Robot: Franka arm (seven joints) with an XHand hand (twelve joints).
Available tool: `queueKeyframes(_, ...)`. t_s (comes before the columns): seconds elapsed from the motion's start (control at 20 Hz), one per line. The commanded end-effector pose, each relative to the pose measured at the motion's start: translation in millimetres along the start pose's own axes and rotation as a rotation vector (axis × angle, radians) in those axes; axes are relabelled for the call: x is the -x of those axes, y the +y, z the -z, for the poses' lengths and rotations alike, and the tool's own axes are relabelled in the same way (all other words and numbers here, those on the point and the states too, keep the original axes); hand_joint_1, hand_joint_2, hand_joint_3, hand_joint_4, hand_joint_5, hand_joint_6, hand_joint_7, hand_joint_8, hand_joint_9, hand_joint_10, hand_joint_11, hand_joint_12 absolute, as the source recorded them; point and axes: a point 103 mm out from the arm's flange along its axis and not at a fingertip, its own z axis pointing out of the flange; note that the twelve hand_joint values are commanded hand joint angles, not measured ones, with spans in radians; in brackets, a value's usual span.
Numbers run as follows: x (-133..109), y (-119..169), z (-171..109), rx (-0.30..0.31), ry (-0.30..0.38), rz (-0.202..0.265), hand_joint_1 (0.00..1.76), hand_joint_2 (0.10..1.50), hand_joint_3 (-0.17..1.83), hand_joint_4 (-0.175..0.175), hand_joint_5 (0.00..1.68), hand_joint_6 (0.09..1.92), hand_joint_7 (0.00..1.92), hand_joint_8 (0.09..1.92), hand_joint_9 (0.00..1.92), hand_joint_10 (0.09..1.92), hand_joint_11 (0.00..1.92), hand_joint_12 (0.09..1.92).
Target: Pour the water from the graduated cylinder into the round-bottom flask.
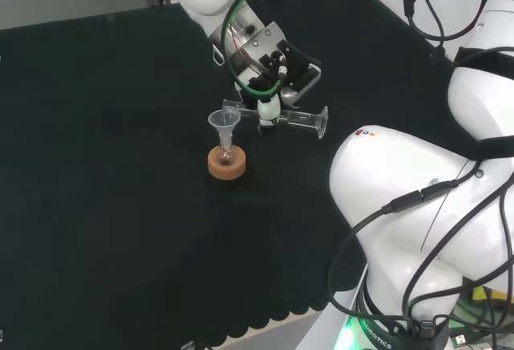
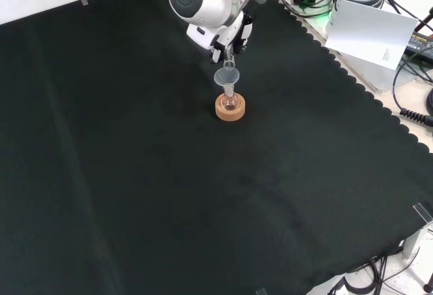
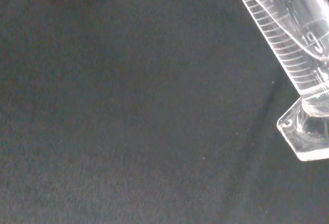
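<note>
Hand clasping near-level graduated cylinder in head view, mouth at funnel; scale marks in wrist view

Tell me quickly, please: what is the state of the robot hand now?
Robot hand: shut on the graduated cylinder, held about level with its mouth over the funnel in the round-bottom flask.

This looks like a robot lab. A big white robot arm stands at a bench under a black cloth. At about 1 o'clock in the front view, cables and a white paper sheet lie beside the cloth.
</note>
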Motion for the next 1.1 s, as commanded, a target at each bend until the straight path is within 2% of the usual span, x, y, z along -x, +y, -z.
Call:
queueKeyframes(0.05,-3.1,-3.2,2.0,-0.015,-0.020,-0.003,1.10,1.18,0.00,-0.126,0.86,1.19,1.19,0.44,1.48,0.09,1.41,0.68)
queueKeyframes(0.35,-12.1,-4.3,5.3,-0.043,-0.053,-0.013,1.10,1.18,0.00,-0.125,0.86,1.19,1.20,0.44,1.48,0.09,1.41,0.68)
queueKeyframes(1.1,-4.6,-9.1,0.4,-0.080,-0.086,-0.053,1.10,1.19,0.00,-0.121,0.86,1.19,1.20,0.43,1.48,0.09,1.41,0.68)
